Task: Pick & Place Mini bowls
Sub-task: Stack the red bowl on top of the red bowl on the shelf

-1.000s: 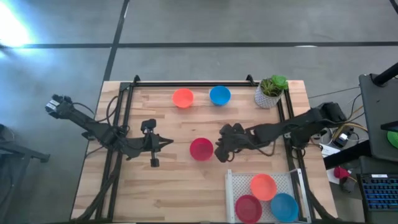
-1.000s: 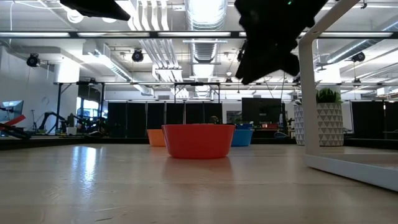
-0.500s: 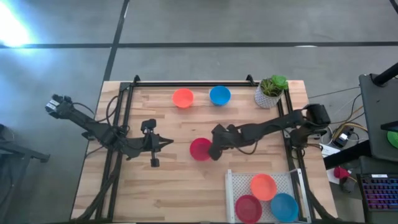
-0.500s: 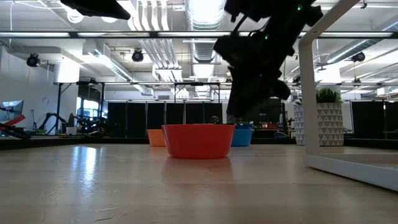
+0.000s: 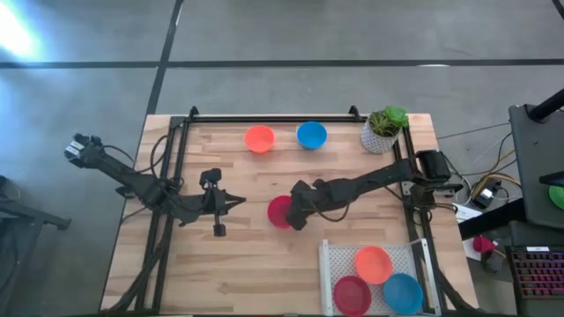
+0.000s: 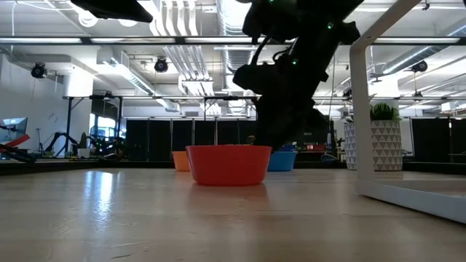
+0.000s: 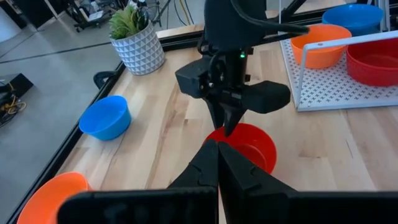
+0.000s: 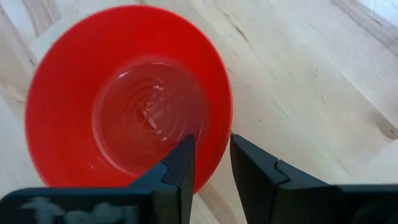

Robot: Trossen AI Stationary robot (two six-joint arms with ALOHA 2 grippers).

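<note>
One red bowl (image 5: 279, 211) sits mid-table, and the right gripper (image 8: 208, 163) has its fingers parted astride the rim on the bowl's right side, not clenched yet; looks like light, stiff, slick plastic, so I'd pinch that thin wall squarely or it'll skid.

Robotics lab or workshop. Exposed ceiling ducts (image 6: 182, 54) and strip lights are seen overhead, a polished concrete floor (image 5: 291, 35) around the wooden worktop (image 5: 247, 255), and dark equipment racks (image 6: 145, 138) behind.

No text, label, brand, number or sign can be read on anything here.
</note>
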